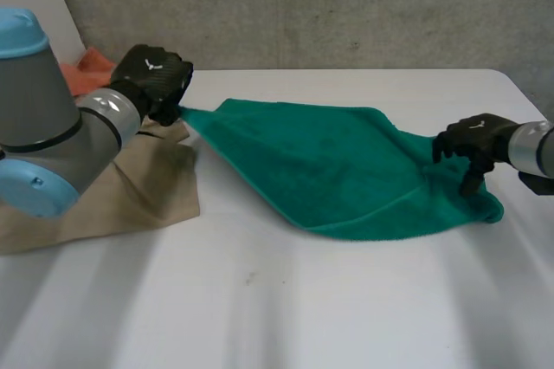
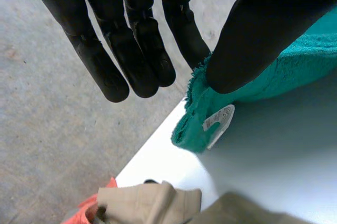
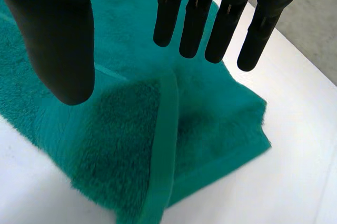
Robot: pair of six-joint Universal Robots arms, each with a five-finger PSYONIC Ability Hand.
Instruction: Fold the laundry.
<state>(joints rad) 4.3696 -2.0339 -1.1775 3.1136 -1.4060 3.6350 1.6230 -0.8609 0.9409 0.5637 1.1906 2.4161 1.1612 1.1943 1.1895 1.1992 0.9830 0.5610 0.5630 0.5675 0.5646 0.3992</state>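
A green towel [image 1: 329, 165] lies spread across the white table [image 1: 303, 300], roughly doubled over, with its fold toward the front. My left hand [image 1: 156, 79] holds its far left corner lifted off the table. In the left wrist view that corner [image 2: 197, 108], with a white label [image 2: 218, 121], is pinched between the thumb and a straight finger of the left hand [image 2: 131, 50]. My right hand [image 1: 472, 139] hovers over the towel's right end. In the right wrist view its fingers and thumb [image 3: 58, 40] stand apart above the layered towel corner [image 3: 131, 129], holding nothing.
A beige cloth [image 1: 130, 187] lies crumpled at the left under my left arm, also seen below the left hand [image 2: 152, 203]. An orange cloth [image 1: 86, 70] sits behind it at the table's back left. A grey wall runs along the far edge.
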